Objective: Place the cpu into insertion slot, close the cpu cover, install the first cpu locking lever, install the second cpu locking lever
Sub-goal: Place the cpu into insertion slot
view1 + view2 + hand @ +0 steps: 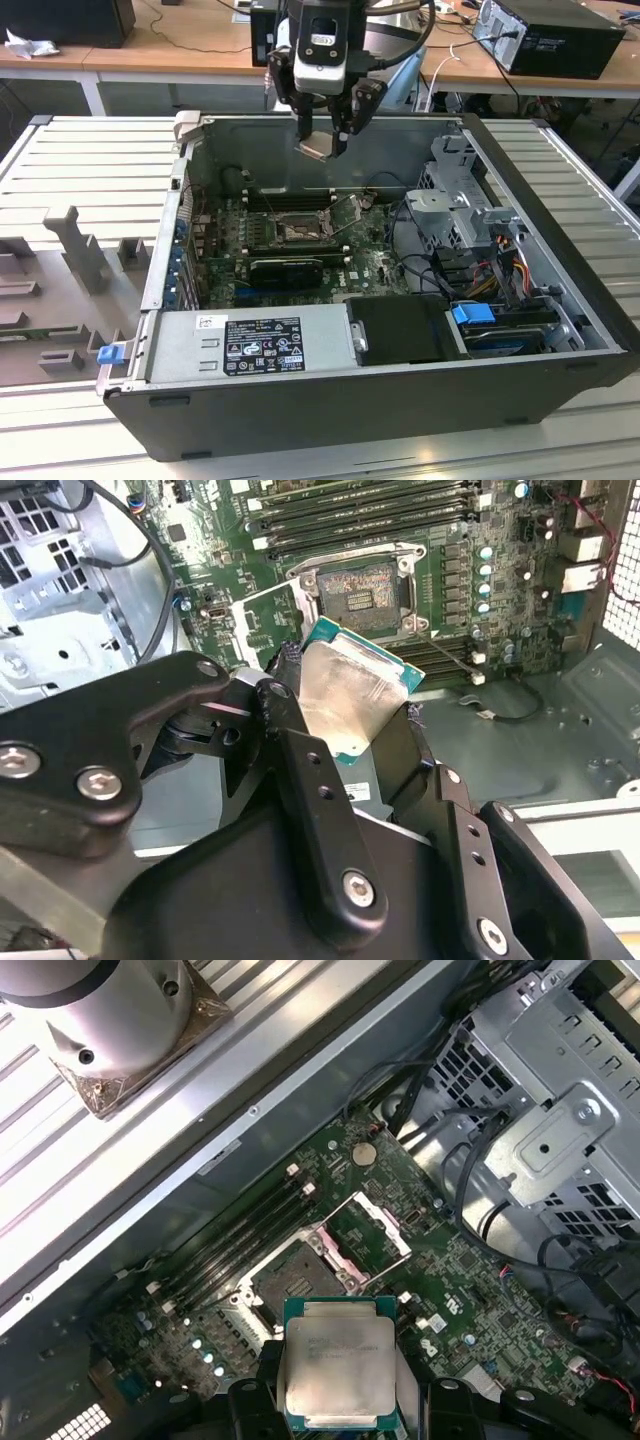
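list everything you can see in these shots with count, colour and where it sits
cpu: one, silvery top with a green edge, held above the motherboard
insertion slot: one, black, on the motherboard, no chip in it
cpu cover: one, silver-grey, swung open beside the slot
motherboard: one, green, on the case floor
memory slots: several, black, alongside the slot
power supply: one, grey, along the case's near wall in the exterior view
drive cage: one, silver, on the exterior view's right
computer case: one, dark grey, open, on the table
table: one, pale grey, slatted
gripper: one, black, shut on the cpu
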